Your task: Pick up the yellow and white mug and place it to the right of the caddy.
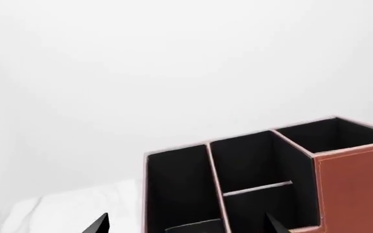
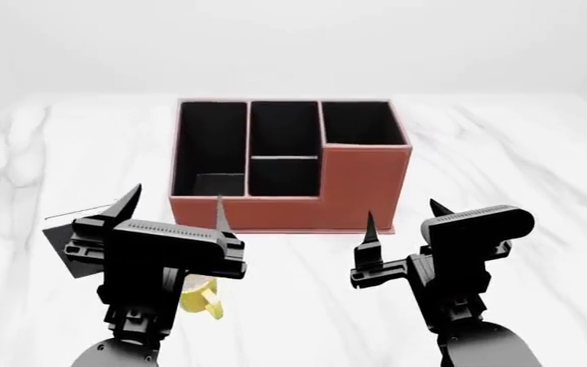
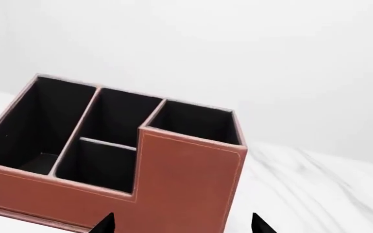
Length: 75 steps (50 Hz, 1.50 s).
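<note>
The reddish-brown caddy (image 2: 355,183) with black compartments stands mid-table, its taller section at the right. Only a yellow piece of the yellow and white mug (image 2: 199,297) shows, low on the table in front of the caddy's left end, mostly hidden beneath my left gripper (image 2: 176,202). That gripper is open and empty, hovering above the mug, and in its wrist view it (image 1: 188,225) faces the caddy (image 1: 355,184). My right gripper (image 2: 403,215) is open and empty in front of the caddy's right end. In its wrist view it (image 3: 182,224) faces the caddy's brown wall (image 3: 186,179).
The white marble table (image 2: 538,168) stretches bare to the right of the caddy. A dark flat object (image 2: 59,237) lies at the left, partly behind my left gripper. A plain pale wall runs behind the table.
</note>
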Available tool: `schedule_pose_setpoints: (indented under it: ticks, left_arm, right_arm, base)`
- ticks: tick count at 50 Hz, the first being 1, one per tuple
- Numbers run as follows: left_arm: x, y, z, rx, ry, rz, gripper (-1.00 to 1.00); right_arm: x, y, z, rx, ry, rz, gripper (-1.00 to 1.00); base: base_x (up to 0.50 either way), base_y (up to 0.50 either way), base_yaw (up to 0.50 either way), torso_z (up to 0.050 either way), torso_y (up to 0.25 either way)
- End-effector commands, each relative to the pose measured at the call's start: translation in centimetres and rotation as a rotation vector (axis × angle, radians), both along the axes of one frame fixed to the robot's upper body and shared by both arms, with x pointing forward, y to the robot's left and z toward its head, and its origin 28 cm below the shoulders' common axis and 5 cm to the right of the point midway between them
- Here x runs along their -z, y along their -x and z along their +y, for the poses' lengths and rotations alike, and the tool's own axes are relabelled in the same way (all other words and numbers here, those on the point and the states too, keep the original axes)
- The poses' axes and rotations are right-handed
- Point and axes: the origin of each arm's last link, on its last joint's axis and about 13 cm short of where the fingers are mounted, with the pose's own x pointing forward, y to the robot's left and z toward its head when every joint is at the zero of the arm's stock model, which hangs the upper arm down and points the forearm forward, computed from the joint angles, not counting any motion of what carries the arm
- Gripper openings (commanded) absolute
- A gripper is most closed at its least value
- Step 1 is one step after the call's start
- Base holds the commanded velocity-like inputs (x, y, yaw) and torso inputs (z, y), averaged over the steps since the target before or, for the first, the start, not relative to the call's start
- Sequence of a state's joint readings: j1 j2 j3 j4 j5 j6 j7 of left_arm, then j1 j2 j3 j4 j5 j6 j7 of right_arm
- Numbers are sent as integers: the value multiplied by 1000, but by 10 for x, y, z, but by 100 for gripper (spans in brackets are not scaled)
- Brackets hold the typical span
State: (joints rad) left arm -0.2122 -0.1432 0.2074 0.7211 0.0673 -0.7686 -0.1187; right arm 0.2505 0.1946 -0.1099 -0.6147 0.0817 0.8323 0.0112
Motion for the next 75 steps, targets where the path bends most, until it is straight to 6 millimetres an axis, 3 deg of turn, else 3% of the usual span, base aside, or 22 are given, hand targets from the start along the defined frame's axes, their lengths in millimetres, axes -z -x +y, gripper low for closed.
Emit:
schedule_pose_setpoints:
  ticks: [1,17,29,40,59,75]
  left_arm:
    - [-1,1,1,-8,-2,0,100]
    - [-2,2,2,-15,13,-2,100]
    - [-6,6,5,-33,37,-22,100]
    - [-7,4,9,-78,42,-23,100]
    - [-5,3,12,-112,54,-12,100]
    - [-4,2,12,-113,51,-9,100]
  right_arm:
    - [1,0,0,-3,-8,1,100]
    - [5,0,0,3,-9,13,100]
    - [14,7,5,-98,-15,46,100]
    - [32,13,26,-297,4,102,100]
    - [61,21,59,-460,51,186,100]
    - [67,21,79,-554,49,208,100]
  base:
    - [500,0,0,0,10]
    - [223,13,0,0,1]
    - [0,0,0,0,0]
    - [0,0,0,0,0]
    - [0,0,0,0,0]
    - [0,0,0,0,0]
